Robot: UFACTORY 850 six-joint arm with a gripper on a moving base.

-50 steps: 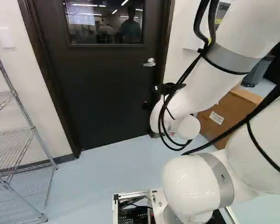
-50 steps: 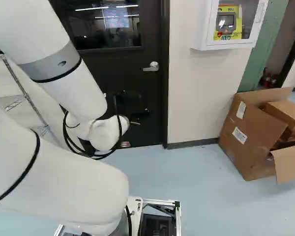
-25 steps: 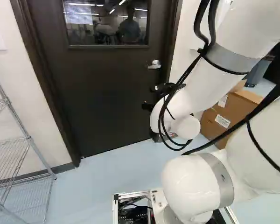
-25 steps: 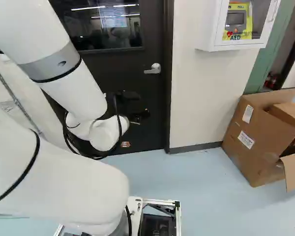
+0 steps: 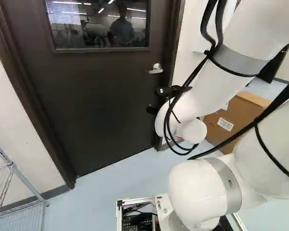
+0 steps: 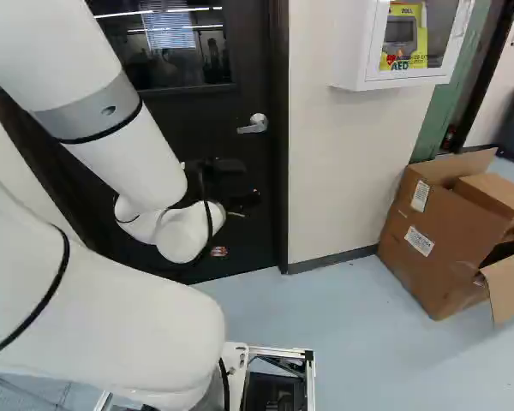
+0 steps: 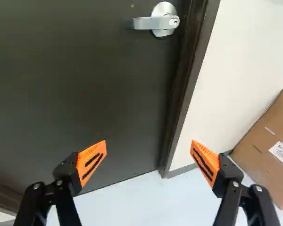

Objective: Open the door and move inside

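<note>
The dark door [image 5: 101,96] with a window in its upper part stands closed in its frame, ahead of the arm. Its silver lever handle [image 5: 155,69] sits near the frame's right side, also seen as the handle [image 6: 254,124] in the right base view. My gripper [image 6: 247,181] is before the door, lower than the lever, partly hidden by the wrist. In the wrist view the gripper [image 7: 148,151] stands open with nothing between its orange pads; the lever handle [image 7: 153,22] is ahead and off to one side, not touched.
A wire shelf [image 5: 19,178] stands by the wall left of the door. Right of the door are the light wall [image 6: 347,171], a white wall cabinet [image 6: 351,51] and an open cardboard box [image 6: 433,240] on the floor.
The base has moved nearer the door and turned somewhat: the door looks larger, and the shelf has shifted left and down in the left base view. The arm holds its pose against its base joint.
</note>
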